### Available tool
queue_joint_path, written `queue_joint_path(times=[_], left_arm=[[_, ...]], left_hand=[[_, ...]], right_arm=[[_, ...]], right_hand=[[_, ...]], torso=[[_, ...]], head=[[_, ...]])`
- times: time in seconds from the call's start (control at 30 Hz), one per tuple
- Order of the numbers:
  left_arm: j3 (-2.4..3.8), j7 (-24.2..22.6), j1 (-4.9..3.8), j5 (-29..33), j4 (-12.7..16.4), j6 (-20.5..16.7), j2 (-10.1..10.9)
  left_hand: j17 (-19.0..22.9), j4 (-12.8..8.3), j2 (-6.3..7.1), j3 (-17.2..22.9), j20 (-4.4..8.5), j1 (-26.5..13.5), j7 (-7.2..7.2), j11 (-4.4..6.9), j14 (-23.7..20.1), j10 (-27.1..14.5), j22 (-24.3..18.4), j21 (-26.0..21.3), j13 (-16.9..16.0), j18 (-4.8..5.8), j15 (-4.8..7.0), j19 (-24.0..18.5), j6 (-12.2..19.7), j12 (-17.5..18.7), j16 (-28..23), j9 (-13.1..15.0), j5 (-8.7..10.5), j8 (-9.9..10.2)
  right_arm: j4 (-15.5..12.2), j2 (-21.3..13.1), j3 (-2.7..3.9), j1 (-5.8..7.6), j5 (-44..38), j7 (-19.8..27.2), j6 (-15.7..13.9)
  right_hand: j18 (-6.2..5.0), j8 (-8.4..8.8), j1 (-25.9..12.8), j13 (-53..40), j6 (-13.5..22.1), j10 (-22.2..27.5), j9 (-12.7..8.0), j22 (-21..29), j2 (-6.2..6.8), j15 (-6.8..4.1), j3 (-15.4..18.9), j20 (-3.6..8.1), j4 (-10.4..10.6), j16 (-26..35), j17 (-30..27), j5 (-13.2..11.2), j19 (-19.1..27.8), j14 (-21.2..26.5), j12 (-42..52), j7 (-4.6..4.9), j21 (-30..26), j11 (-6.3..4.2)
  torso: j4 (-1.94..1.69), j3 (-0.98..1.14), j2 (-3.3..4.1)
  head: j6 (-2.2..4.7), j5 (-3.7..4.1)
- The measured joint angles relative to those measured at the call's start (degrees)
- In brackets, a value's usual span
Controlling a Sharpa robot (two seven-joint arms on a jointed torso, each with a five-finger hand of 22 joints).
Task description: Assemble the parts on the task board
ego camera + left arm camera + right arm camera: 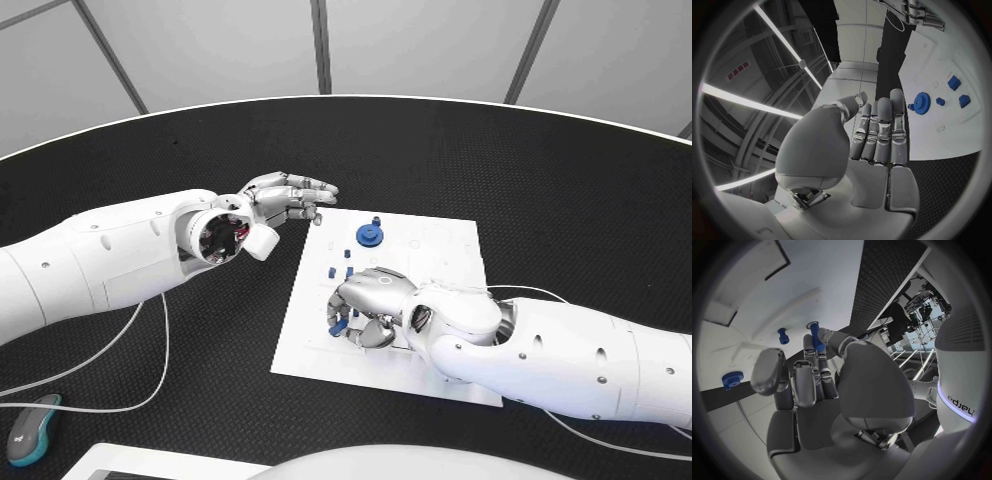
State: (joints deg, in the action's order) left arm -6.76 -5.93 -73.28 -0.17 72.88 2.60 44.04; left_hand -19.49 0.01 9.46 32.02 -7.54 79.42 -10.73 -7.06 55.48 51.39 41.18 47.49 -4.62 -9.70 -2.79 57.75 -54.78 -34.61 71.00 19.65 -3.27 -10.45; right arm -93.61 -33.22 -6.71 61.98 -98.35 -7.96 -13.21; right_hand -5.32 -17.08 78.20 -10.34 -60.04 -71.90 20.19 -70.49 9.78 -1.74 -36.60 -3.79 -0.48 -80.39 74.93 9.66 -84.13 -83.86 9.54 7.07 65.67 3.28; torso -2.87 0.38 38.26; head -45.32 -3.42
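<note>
The white task board point(433, 300) is lying in the middle of the black table point(548, 170). The right hand point(368, 305) is hovering over the board's near-left part, fingers curled; in the right wrist view its fingers point(811, 375) are pinching a slim blue peg point(817, 337) between thumb and a finger, the peg sticking out past the fingertips toward the board. A second small blue peg point(783, 335) is standing on the board just beside it, and a blue round piece point(731, 379) is sitting further off on the board. The left hand point(281, 205) is hovering above the table just off the board's far-left corner, holding nothing, fingers point(882, 132) stretched out straight and side by side. A blue gear point(371, 235) is sitting on the far part of the board, near the left hand's fingertips, with a few small blue parts point(343, 268) lying between it and the right hand. A white cable point(144, 370) is trailing over the table under the left arm.
</note>
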Motion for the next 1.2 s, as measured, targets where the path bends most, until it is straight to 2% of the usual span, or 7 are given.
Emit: queue_joint_path(times=[0.63, 0.87, 1.2], left_arm=[[0.00, 0.0, 0.00, 0.0, 0.0, 0.0, 0.1], [0.00, 0.0, 0.00, 0.0, 0.0, 0.0, 0.1], [0.00, 0.1, 0.00, 0.0, 0.0, 0.0, 0.1]], left_hand=[[0.0, 0.0, 0.00, 0.0, 0.00, 0.0, 0.00, 0.00, 0.0, 0.0, 0.0, 0.0, 0.0, 0.00, 0.00, 0.0, 0.0, 0.0, 0.0, 0.0, 0.00, 0.0], [0.0, 0.0, 0.00, 0.0, 0.00, 0.0, 0.21, 0.21, 0.0, -0.2, -0.1, 0.0, 0.0, 0.00, 0.00, 0.0, 0.2, 0.0, 0.0, 0.0, 0.00, 0.0], [0.0, 0.0, 0.00, 0.0, 0.00, 0.0, 0.21, 0.21, 0.0, -0.2, -0.1, 0.0, 0.0, 0.00, 0.00, 0.0, 0.2, 0.0, 0.0, 0.0, 0.00, 0.0]], right_arm=[[-0.9, -0.7, 0.00, -0.11, -2.0, -1.2, -1.6], [-1.1, -0.8, 0.01, -0.13, -2.0, -1.3, -1.0], [-0.8, -0.1, 0.01, -0.13, -3.5, -2.3, 0.5]], right_hand=[[0.00, -0.34, -0.3, 0.0, 0.1, -0.2, 0.0, -0.4, -0.33, 0.00, 0.0, 0.00, 0.0, -0.3, 0.0, 0.0, 0.0, 0.0, 0.0, 0.03, 0.3, -0.19], [0.00, -0.24, -0.3, 0.0, 0.1, -0.2, 0.1, -0.4, -0.32, 0.00, 0.0, 0.00, 0.0, -0.3, 0.0, -0.1, 0.0, 0.0, 0.0, 0.03, 0.3, -0.19], [0.00, -0.35, -0.3, 0.0, 0.1, -0.2, 0.1, -0.4, -0.31, 0.00, 0.2, 0.00, -0.1, -0.3, 0.0, 0.1, 0.0, 0.0, -0.1, 0.04, 0.3, -0.19]], torso=[[0.00, 0.07, 0.01], [0.00, 0.09, 0.01], [0.01, 0.00, 0.00]], head=[[-0.07, -0.04], [-0.13, -0.03], [-0.23, 0.02]])
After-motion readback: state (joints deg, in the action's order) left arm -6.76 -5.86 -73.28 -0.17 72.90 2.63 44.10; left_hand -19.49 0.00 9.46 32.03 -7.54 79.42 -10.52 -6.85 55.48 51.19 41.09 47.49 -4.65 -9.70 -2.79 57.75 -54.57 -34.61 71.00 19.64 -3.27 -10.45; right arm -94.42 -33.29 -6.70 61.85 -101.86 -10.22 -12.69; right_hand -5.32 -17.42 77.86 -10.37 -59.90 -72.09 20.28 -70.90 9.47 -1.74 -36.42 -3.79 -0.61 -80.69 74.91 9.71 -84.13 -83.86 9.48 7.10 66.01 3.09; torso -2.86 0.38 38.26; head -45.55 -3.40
